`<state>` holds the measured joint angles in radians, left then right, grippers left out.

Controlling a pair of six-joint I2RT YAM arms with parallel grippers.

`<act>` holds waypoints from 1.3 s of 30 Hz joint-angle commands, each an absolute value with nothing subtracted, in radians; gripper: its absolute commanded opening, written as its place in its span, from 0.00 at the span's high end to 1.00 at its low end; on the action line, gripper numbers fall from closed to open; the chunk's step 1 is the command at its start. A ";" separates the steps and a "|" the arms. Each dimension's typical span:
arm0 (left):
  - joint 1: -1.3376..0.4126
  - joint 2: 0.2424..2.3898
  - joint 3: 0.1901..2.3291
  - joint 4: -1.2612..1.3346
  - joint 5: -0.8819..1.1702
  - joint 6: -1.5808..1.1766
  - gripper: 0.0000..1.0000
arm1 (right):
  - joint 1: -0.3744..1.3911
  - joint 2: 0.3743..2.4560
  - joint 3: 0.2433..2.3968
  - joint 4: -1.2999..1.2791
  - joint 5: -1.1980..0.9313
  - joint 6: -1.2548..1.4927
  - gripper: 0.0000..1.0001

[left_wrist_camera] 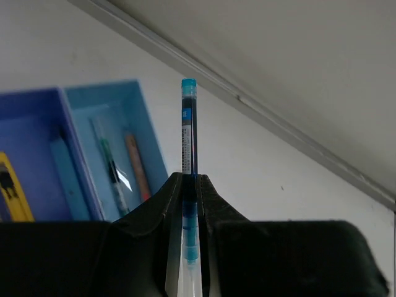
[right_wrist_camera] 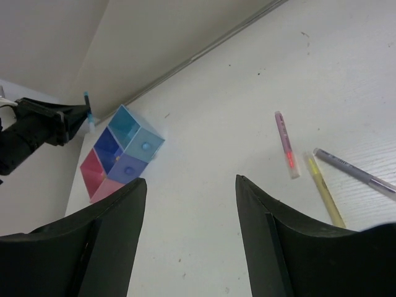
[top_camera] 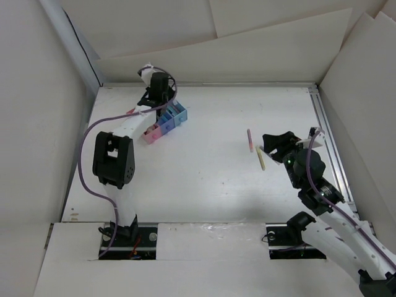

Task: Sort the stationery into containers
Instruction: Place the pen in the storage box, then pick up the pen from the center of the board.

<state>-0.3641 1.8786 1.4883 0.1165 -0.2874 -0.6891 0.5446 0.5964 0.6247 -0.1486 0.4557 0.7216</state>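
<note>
My left gripper is shut on a blue pen that sticks out upright past the fingertips. It is beside and above the joined bins, pink, dark blue and light blue. The light blue bin holds a few pens; the dark blue bin holds a yellow item. My right gripper is open and empty, above the table just right of the loose pens. A pink pen, a yellow pen and a grey pen lie on the table. The pink pen and the yellow pen also show in the top view.
White walls close in the table at the back and on both sides. A metal rail runs along the right edge. The left arm's purple cable loops out toward the left wall.
</note>
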 commanded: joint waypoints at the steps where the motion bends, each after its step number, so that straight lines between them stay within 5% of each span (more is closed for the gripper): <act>1: -0.298 1.948 1.590 0.063 -0.238 -0.706 1.00 | 0.551 0.597 0.629 -0.107 0.434 0.709 0.35; 18: -0.241 2.066 1.654 0.012 -0.285 -0.696 0.89 | 0.551 0.626 0.629 -0.089 0.436 0.709 0.35; 25: -0.241 2.053 1.654 0.025 -0.273 -0.687 0.65 | 0.551 0.626 0.629 -0.089 0.439 0.700 0.35; 29: -0.294 1.962 1.599 0.077 -0.325 -0.651 0.65 | 0.551 0.606 0.617 -0.089 0.446 0.699 0.36; 32: -0.398 1.911 1.589 0.115 -0.380 -0.586 0.73 | 0.551 0.597 0.617 -0.089 0.456 0.699 0.52; 33: -0.475 1.899 1.574 0.129 -0.396 -0.566 0.75 | 0.551 0.597 0.617 -0.089 0.456 0.699 0.79; 35: -0.550 1.899 1.574 0.129 -0.416 -0.543 0.86 | 0.551 0.588 0.617 -0.101 0.503 0.709 0.98; 39: -0.739 1.997 1.632 0.100 -0.429 -0.520 0.96 | 0.551 0.566 0.617 -0.139 0.552 0.718 1.00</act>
